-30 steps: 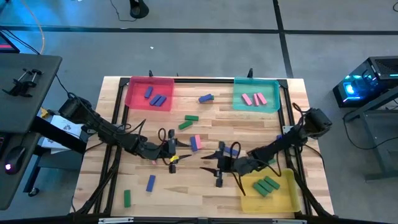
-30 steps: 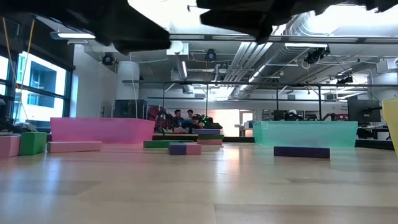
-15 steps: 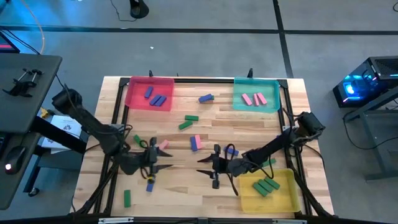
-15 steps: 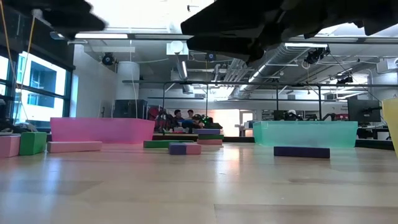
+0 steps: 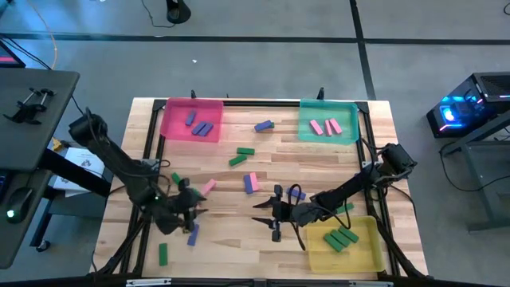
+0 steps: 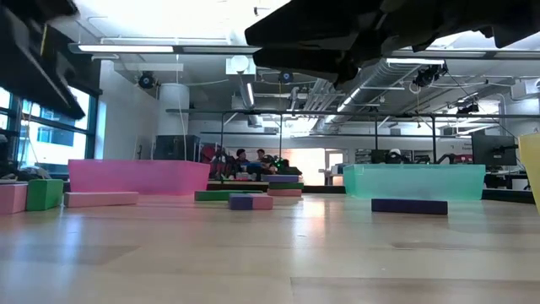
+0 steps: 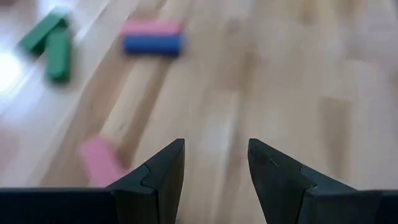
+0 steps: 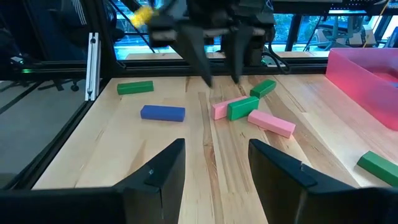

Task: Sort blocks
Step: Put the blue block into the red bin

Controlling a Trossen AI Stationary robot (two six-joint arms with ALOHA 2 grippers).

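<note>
High view shows the wooden table [image 5: 263,163] carrying a pink tray [image 5: 191,120] with three blue-purple blocks, a teal tray [image 5: 327,127] with pink ones across from it, and a yellow tray [image 5: 345,243] with green ones on the teal tray's side. Between the pink and yellow trays hang both arms: the left gripper [image 5: 191,214] and right gripper [image 5: 269,215], each with fingers parted and holding nothing. Loose blocks [image 5: 241,155] lie scattered in front of the pink tray, among them a blue-purple block [image 5: 193,235] just beside the left gripper.
</note>
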